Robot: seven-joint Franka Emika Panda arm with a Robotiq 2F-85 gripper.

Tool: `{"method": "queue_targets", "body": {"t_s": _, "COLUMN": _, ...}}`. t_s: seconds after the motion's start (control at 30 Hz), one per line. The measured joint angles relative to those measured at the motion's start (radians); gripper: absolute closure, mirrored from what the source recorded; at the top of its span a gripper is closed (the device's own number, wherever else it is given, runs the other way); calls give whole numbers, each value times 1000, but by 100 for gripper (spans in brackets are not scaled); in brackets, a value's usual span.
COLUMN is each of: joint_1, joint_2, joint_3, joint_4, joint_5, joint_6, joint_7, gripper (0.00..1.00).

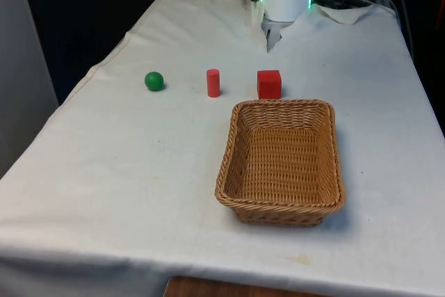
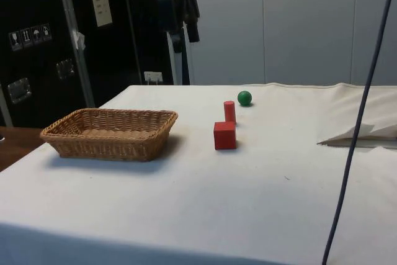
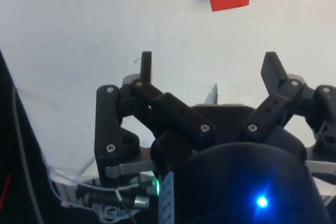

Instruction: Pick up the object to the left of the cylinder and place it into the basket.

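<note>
Gripper (image 3: 209, 69): I see its fingers spread wide, nothing between them.
Green ball (image 1: 154, 81): at the red cylinder's (image 1: 213, 83) nine o'clock in front view.
Wicker basket (image 1: 229, 165): probably empty.

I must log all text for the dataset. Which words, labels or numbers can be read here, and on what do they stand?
None can be read.
Pale paper sheet on the dark cabinet: lines too small to read.
Small row of pictogram stickers on the same cabinet: symbols, not legible.
Red cube, red cylinder, green ball, woven wicker basket: no text.
</note>
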Motion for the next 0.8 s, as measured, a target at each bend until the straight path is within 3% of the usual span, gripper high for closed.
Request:
{"method": "queue_targets", "body": {"t_s": 0.37, "joint_1": 0, "joint_2": -53, "joint_3": 21, "joint_4": -155, "joint_5": -49, "joint_6": 121, "joint_7": 50, "gripper": 0}}
{"method": "queue_targets", "body": {"t_s": 0.8, "joint_1": -1, "joint_2": -86, "joint_3": 22, "joint_4": -302, "joint_5": -69, "joint_6": 269, "joint_7": 68, "gripper": 0}}
